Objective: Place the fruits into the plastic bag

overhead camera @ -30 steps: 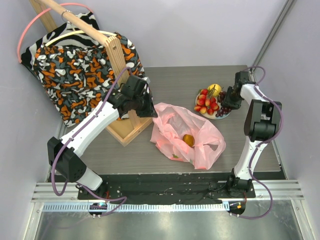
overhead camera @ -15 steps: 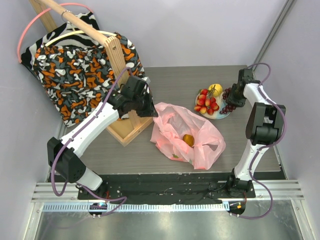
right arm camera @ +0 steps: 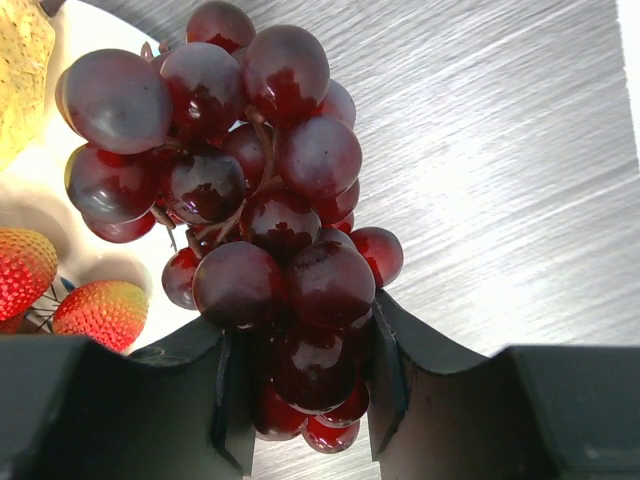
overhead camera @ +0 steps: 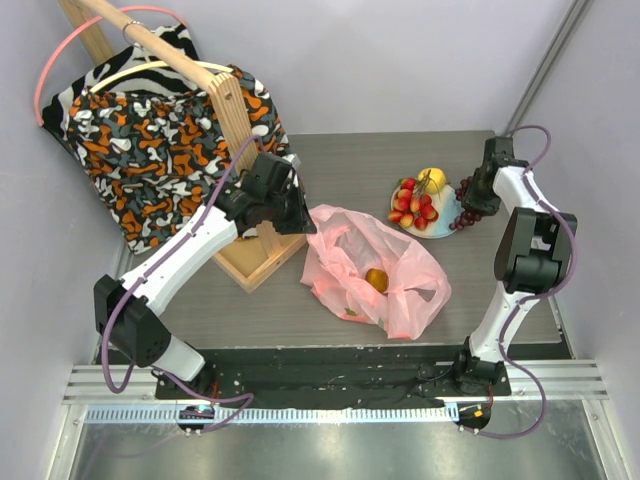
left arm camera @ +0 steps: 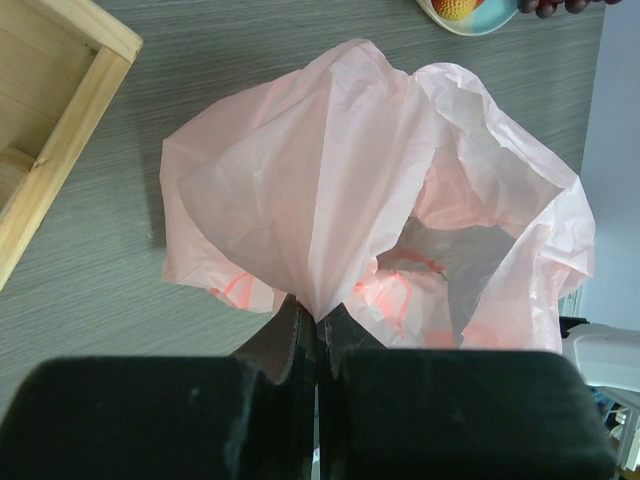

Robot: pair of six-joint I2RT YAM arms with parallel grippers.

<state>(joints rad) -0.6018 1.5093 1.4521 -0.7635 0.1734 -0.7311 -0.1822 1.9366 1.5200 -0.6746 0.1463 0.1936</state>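
The pink plastic bag [overhead camera: 372, 270] lies crumpled mid-table with its mouth open, and an orange fruit [overhead camera: 377, 279] sits inside. My left gripper [overhead camera: 300, 217] is shut on the bag's left edge [left arm camera: 318, 300], holding it up. A pale blue plate [overhead camera: 441, 233] behind the bag carries red strawberries [overhead camera: 412, 205] and a yellow lemon [overhead camera: 432, 180]. My right gripper [overhead camera: 478, 203] is shut on the dark purple grape bunch [right arm camera: 270, 200], which hangs from its fingers just right of the plate [right arm camera: 40, 210]. Strawberries [right arm camera: 100, 310] show at the left of the right wrist view.
A wooden rack with an orange-black patterned cloth [overhead camera: 170, 150] stands at the back left, and its base frame [overhead camera: 255, 258] lies close behind my left gripper. The table's right edge [overhead camera: 545, 270] and the wall run close to my right arm.
My right gripper has carried the grape bunch rightward, off the plate. The left gripper and the bag have not moved.
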